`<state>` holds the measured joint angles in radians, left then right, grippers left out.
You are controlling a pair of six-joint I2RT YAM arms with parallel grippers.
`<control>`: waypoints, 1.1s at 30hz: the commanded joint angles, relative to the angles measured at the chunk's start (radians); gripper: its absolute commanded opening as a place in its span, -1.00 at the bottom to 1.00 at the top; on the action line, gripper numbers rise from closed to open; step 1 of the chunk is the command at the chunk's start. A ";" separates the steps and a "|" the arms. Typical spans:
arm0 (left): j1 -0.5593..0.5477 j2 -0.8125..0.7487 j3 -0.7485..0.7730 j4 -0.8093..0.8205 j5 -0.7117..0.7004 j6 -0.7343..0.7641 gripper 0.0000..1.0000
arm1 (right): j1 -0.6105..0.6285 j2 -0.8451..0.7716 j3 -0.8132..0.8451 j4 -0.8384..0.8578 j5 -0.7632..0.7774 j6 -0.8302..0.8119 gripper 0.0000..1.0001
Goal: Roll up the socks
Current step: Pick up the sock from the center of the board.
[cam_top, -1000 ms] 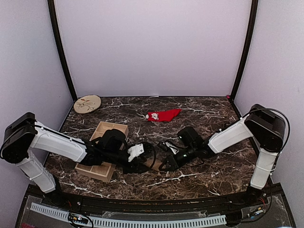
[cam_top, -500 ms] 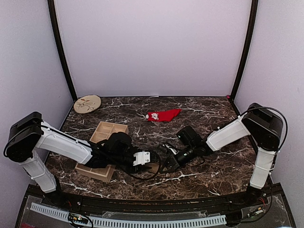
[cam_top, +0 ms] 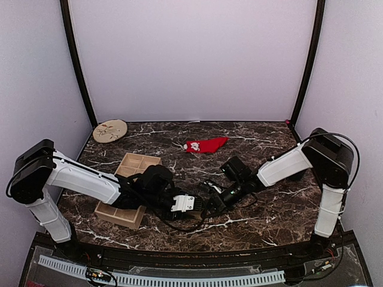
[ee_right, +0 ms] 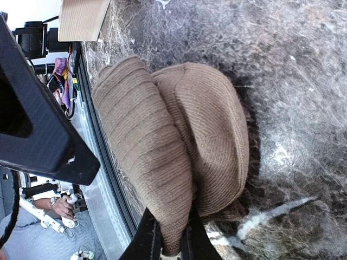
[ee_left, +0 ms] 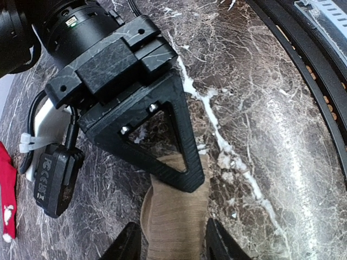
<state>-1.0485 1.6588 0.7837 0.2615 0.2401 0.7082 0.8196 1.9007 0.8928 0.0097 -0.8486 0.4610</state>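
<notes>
The tan sock (ee_left: 174, 216), folded into a thick bundle, lies on the marble table near the front edge. In the top view it is hidden between the two grippers. My left gripper (ee_left: 173, 241) is part open above it. My right gripper (ee_right: 169, 235) is shut on a fold of the same sock (ee_right: 162, 141); one of its fingers (ee_left: 181, 157) lies over the sock's far end. The grippers meet in the top view, left (cam_top: 192, 206) and right (cam_top: 207, 205). The red sock (cam_top: 205, 144) with a white patch lies flat at the back middle, apart from both.
A wooden compartment tray (cam_top: 127, 190) sits left of the grippers, partly under the left arm. A round plate (cam_top: 109, 130) lies in the back left corner. The table's front edge and black rail (ee_left: 303, 65) run close by the sock.
My left gripper has moved right and toward the front, closing up against the right gripper. The right gripper has shifted slightly left. The red sock has not moved.
</notes>
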 commanded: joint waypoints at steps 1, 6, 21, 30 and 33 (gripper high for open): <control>-0.007 0.025 0.033 -0.091 0.045 0.017 -0.12 | -0.012 0.020 0.024 -0.055 -0.006 -0.023 -1.00; -0.014 0.060 0.045 -0.092 0.020 0.013 -0.12 | -0.014 0.025 0.032 -0.071 -0.020 -0.028 -1.00; -0.022 0.159 0.106 -0.077 -0.072 0.048 -0.13 | -0.015 0.041 0.069 -0.134 -0.070 -0.049 -1.00; -0.021 0.210 0.149 -0.127 -0.094 0.048 -0.15 | -0.015 0.065 0.106 -0.187 -0.094 -0.077 -1.00; -0.021 0.236 0.175 -0.179 -0.086 0.049 -0.30 | -0.015 0.068 0.107 -0.189 -0.096 -0.078 -1.00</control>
<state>-1.0653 1.8465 0.9245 0.1715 0.1638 0.7490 0.8017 1.9469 0.9836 -0.1604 -0.9211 0.4030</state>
